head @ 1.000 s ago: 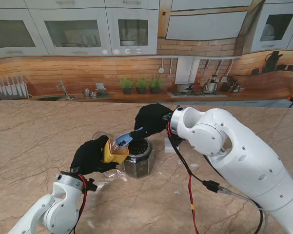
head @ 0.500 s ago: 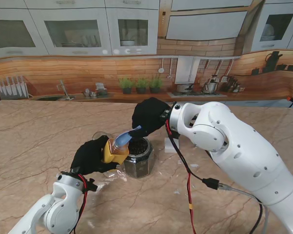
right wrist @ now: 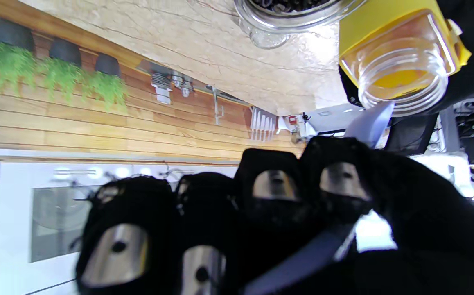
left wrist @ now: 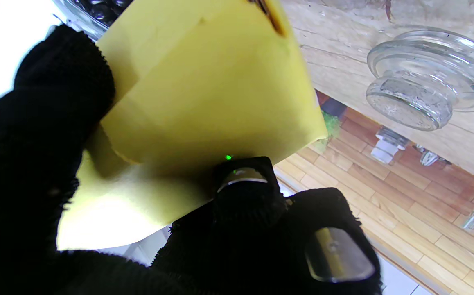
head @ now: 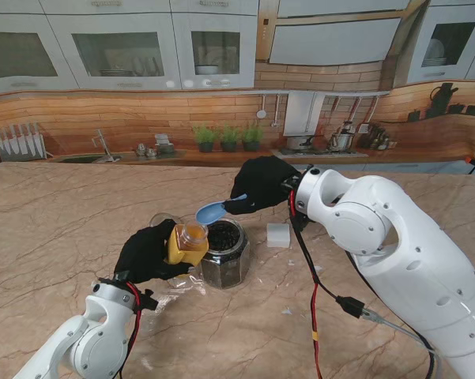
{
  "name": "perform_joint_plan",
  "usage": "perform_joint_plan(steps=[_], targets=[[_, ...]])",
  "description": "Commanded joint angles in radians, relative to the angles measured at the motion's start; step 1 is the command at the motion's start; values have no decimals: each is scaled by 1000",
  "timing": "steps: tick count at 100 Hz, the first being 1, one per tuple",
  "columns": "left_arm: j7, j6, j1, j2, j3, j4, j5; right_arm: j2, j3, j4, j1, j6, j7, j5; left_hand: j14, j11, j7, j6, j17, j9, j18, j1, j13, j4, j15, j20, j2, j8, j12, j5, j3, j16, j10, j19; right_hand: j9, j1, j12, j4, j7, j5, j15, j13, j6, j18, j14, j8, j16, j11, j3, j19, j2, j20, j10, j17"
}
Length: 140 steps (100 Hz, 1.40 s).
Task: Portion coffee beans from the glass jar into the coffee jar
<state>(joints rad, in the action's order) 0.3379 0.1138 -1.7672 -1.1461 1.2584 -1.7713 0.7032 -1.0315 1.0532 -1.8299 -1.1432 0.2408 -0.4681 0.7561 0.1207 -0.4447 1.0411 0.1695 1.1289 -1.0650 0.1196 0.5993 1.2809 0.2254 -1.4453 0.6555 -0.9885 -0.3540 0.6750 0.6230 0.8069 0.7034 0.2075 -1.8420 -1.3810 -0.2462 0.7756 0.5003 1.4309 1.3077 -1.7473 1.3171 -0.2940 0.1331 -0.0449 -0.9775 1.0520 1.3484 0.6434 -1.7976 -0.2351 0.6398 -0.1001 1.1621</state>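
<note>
At table centre, item one: the glass jar [head: 224,257], faceted, lidless, sitting upright and showing dark beans nearly to the rim. Item two: the coffee jar [head: 187,244], yellow-sleeved with a clear threaded neck, leaning toward the glass jar, touching it; the left hand [head: 148,253] is wrapping its fingers around the sleeve. Item three: the blue spoon [head: 213,211], bowl hovering over both mouths; the right hand [head: 265,185] is pinching its handle, fingers pressed together. Advisable handling: centring the bowl over the narrow neck, tipping slowly, keeping the coffee jar steady.
</note>
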Motion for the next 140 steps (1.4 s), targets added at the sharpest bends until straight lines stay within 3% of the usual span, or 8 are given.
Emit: perform_joint_plan(steps=[1, 37, 62, 91, 119, 140], targets=[[0, 6, -11, -4, 2, -12, -3, 11, 26, -15, -42, -11, -2, 5, -62, -98, 224, -258, -22, -141, 124, 207, -5, -172, 35, -3, 177, -68, 61, 112, 271, 1, -94, -195, -72, -12, 5, 20, 12, 27, -49, 2, -50, -52, -115, -12, 1, 35, 27, -221, 47, -2, 44, 29], [3, 13, -9, -5, -2, -13, -8, 21, 271, -117, -319, -37, -15, 36, -62, -98, 224, -256, -22, -139, 124, 206, -5, -172, 36, -3, 177, -68, 61, 111, 269, 1, -94, -195, -72, -25, 5, 14, 14, 28, -54, 1, -32, -31, -95, -9, -1, 36, 25, -224, 41, 1, 60, 28], [2, 14, -5, -6, -8, -17, -11, 19, 341, -142, -454, -49, 2, 66, -59, -98, 224, -256, -22, -140, 124, 207, -5, -172, 36, -3, 177, -69, 62, 111, 270, 1, -93, -195, -72, -30, 4, 11, 15, 29, -56, 1, -26, -22, -86, -7, -2, 37, 24, -224, 36, 1, 66, 28], [7, 16, -6, -8, -7, -22, -16, 22, 313, -93, -507, -90, -6, 108, -60, -98, 224, -255, -22, -139, 124, 208, -5, -173, 36, -3, 176, -68, 62, 111, 271, 1, -92, -195, -72, -30, 3, 6, 15, 29, -56, 0, -22, -16, -82, -5, -4, 35, 20, -224, 39, 1, 68, 27], [12, 20, -11, -9, 3, -24, -20, 20, 217, 12, -491, -189, 23, 147, -60, -99, 225, -255, -22, -140, 124, 208, -5, -173, 36, -3, 177, -69, 62, 112, 271, 1, -92, -195, -72, -36, -1, -7, 11, 28, -49, 0, -20, 4, -69, -3, -9, 25, 12, -210, 39, -5, 73, 24], [11, 25, -12, -9, 11, -28, -18, 26, 158, 67, -458, -211, 0, 159, -59, -98, 224, -256, -22, -139, 125, 208, -5, -173, 35, -3, 177, -68, 61, 111, 271, 1, -92, -195, -73, -28, -21, -35, -36, 23, -4, 0, -24, 27, -60, 12, -29, -27, -6, -165, 51, -27, 73, 17]])
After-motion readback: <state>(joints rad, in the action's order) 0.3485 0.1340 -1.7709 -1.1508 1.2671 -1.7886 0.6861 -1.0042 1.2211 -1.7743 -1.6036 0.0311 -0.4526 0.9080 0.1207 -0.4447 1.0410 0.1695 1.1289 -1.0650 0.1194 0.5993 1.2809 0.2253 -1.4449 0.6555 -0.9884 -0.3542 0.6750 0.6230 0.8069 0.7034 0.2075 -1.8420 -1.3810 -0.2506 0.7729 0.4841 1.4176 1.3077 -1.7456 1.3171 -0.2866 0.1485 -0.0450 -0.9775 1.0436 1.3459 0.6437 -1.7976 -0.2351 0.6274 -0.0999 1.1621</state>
